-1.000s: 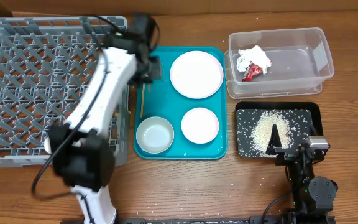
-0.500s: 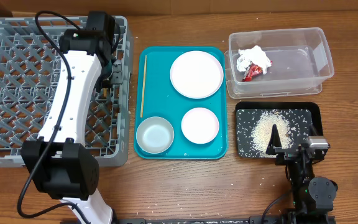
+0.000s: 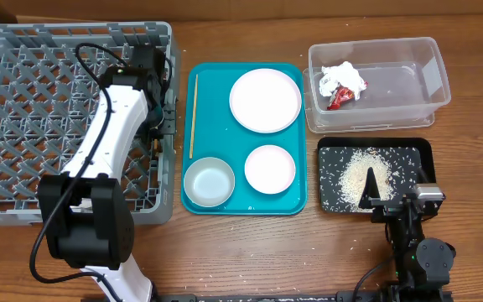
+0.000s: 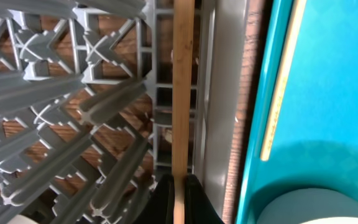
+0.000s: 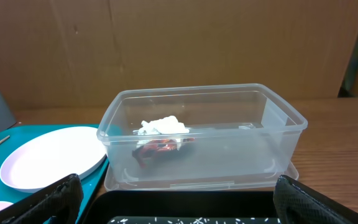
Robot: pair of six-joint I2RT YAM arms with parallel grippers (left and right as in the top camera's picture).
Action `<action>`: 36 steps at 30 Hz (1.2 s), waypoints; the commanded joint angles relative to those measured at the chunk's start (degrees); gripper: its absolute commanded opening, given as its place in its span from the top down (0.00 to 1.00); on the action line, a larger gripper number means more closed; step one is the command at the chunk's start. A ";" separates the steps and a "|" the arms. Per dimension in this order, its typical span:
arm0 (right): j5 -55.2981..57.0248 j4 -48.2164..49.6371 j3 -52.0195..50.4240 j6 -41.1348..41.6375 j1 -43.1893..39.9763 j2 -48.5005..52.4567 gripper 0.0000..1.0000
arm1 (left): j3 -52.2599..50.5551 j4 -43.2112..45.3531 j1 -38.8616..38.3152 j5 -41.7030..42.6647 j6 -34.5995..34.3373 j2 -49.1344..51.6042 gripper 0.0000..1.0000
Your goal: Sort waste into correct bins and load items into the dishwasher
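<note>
My left gripper (image 3: 161, 126) is shut on a wooden chopstick (image 4: 183, 74), gripped between its fingertips (image 4: 179, 186) over the right wall of the grey dish rack (image 3: 23, 101). The second chopstick (image 3: 193, 113) lies on the teal tray (image 3: 225, 109) with the large plate (image 3: 264, 100), small plate (image 3: 269, 169) and grey bowl (image 3: 209, 182). The clear tub (image 3: 430, 101) holds the tissue (image 3: 342, 77) and red wrapper (image 3: 339, 98). Rice (image 3: 359, 172) lies in the black tray (image 3: 422, 151). My right gripper (image 5: 179, 199) is open at that tray's front edge. The cup does not show clearly.
The rack fills the left of the table, with its right wall (image 4: 219, 93) close beside the teal tray's edge (image 4: 334, 93). A few rice grains lie on the wood in front of the teal tray (image 3: 250, 220). A cardboard wall stands behind the tub (image 5: 166, 43).
My left arm has carried one chopstick from the teal tray leftward to the rack, then settled over the rack's right wall. One chopstick stays on the tray. The right arm has not moved.
</note>
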 commanded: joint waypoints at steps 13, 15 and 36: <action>0.00 0.39 -0.59 -0.22 0.24 -0.61 0.00 | 16.37 -3.08 -10.84 7.39 -1.88 -0.04 0.44; 0.00 0.39 -0.59 -0.22 0.24 -0.61 0.00 | 14.88 -0.87 -13.22 3.72 -3.85 0.83 0.44; 0.00 0.39 -0.59 -0.20 0.24 -0.61 0.00 | 11.45 4.07 -12.72 -2.14 -14.14 23.17 0.73</action>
